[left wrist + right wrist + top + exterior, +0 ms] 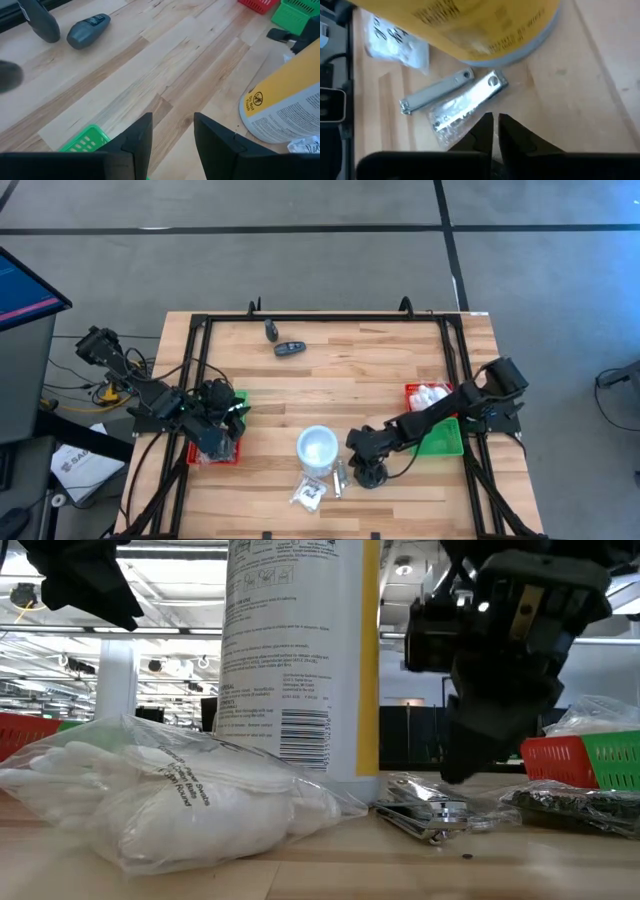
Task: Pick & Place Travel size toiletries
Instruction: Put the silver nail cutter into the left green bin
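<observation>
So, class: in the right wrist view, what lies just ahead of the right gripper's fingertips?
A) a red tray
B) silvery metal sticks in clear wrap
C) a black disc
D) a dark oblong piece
B: the nearly closed right gripper points at the silvery sticks beside the white-and-yellow container.

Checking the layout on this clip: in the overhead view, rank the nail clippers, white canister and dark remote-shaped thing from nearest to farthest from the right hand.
1. Nail clippers, just left of the right hand, right beside the canister.
2. White canister, farther left, mid-table.
3. Dark remote-shaped thing, far back of the table.
</observation>
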{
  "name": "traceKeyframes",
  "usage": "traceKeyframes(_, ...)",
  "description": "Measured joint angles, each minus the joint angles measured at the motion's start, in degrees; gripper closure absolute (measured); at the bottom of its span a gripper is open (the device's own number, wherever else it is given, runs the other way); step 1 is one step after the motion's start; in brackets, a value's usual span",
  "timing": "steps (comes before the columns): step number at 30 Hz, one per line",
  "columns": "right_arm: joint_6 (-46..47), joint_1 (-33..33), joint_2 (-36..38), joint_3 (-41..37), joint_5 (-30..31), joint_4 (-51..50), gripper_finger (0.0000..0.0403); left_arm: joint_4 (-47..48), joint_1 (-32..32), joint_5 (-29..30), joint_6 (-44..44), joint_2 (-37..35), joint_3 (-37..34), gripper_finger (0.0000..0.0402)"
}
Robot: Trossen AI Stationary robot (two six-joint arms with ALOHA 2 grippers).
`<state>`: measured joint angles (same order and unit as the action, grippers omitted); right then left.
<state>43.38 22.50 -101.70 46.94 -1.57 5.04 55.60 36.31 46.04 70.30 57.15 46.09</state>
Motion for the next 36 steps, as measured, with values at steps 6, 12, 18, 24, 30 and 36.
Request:
traceKeyframes(6,0.2,-0.9,-0.9,0.0,-1.8,0.3,0.0335,0.0,0.0,0.0,0.0,0.0,0.0,0.0266)
traceKeyframes(12,1.2,-0.9,-0.8,0.0,-1.8,2.1,0.0278,-0.1,0.0,0.0,0.0,0.0,0.0,0.0266)
traceKeyframes(18,2.1,-0.8,-0.8,0.0,-0.7,3.0,0.0229,-0.1,0.0,0.0,0.0,0.0,0.0,0.0266)
traceKeyframes(24,3.6,-0.8,-2.6,0.1,1.4,4.1,0.0203,-0.2,0.0,0.0,0.0,0.0,0.0,0.0266)
traceKeyframes(30,4.7,-0.8,-5.1,0.4,1.6,8.1,0.0198,-0.2,0.0,0.0,0.0,0.0,0.0,0.0266)
traceKeyframes(36,4.7,-0.3,-5.5,0.5,1.9,9.0,0.0203,-0.2,0.0,0.0,0.0,0.0,0.0,0.0266)
